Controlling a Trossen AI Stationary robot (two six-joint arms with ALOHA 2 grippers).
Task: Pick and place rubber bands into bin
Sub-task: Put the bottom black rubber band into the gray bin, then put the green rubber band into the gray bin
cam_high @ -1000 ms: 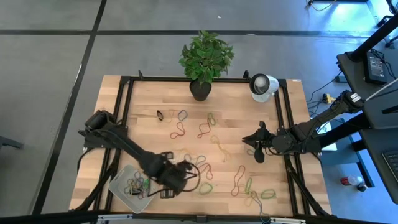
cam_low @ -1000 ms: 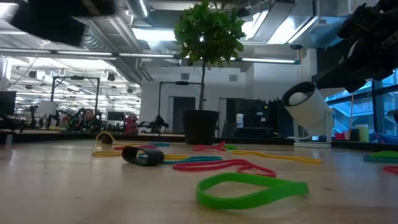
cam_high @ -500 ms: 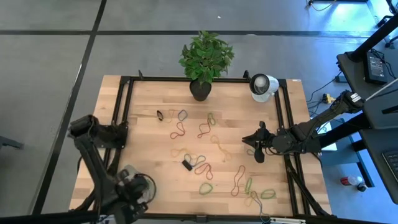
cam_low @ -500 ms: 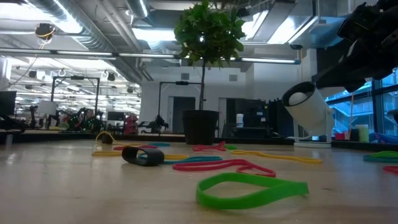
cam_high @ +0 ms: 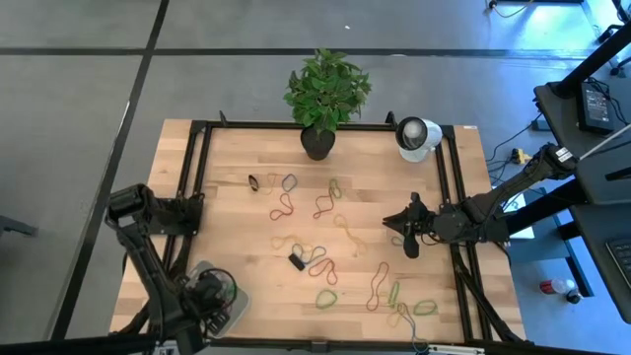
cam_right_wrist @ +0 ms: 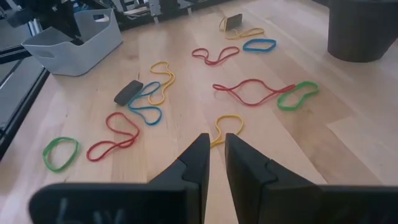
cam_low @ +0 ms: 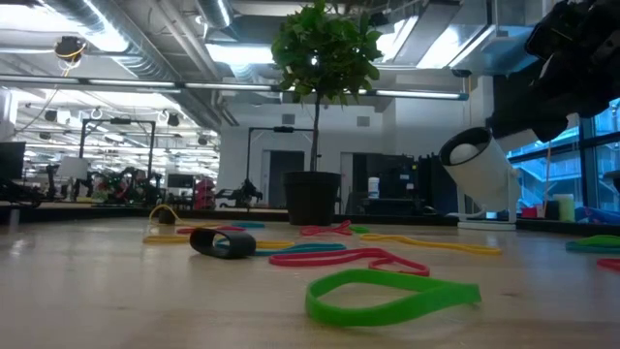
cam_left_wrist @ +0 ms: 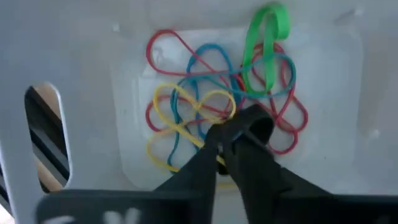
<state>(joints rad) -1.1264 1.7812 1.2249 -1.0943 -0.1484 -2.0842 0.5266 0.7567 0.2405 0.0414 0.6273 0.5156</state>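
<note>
The bin [cam_high: 233,304] stands at the table's near left corner and holds several rubber bands [cam_left_wrist: 205,106] in red, blue, yellow and green. My left gripper [cam_left_wrist: 225,138] hangs over it, pointing straight down, with a narrow gap between the fingertips and a black rubber band showing at them. More rubber bands [cam_high: 317,264] lie loose on the wooden table, among them a green loop [cam_low: 387,296]. My right gripper [cam_right_wrist: 217,146] waits above the table's right side [cam_high: 391,227], slightly open and holding nothing. The bin [cam_right_wrist: 74,43] also shows in the right wrist view.
A wide black rubber band lies among the loose bands in the table's middle. A potted plant [cam_high: 317,143] and a white round device [cam_high: 416,136] stand along the far edge. Bare wood lies between the bin and the bands.
My left gripper has swung from the loose bands near the table's middle toward the near left corner, and now stands over the bin, lower and rolled about its own axis. The black band that it hid has come into view. My right arm has kept still.
</note>
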